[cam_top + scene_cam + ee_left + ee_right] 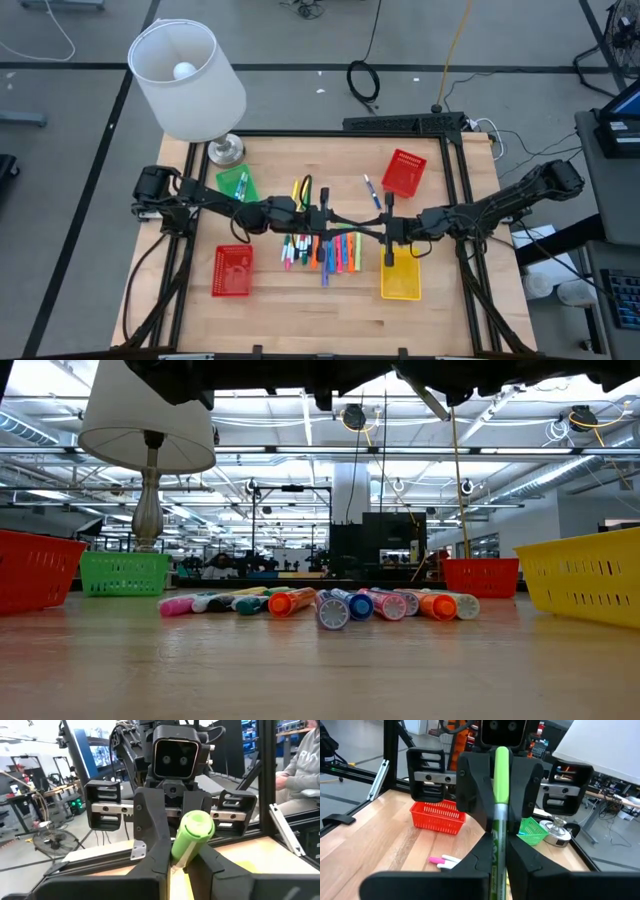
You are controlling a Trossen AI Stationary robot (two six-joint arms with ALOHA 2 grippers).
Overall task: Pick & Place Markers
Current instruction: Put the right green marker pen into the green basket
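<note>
- While both arms meet above the middle of the table, a handover looks under way, high over the wood.
- The yellow basket sits just below the right arm; the green basket lies well off, on the left arm's side.
- The left gripper is clamped narrow on one end of the pen; the right gripper pinches the other end, facing it.
- The loose markers lie in a row beneath the meeting point.
- The green marker bridges both grippers, off the table.
- Risk: if both pull while clamped, the pen could bend or twist loose; if both release together, it would drop among the row and scatter it.
</note>
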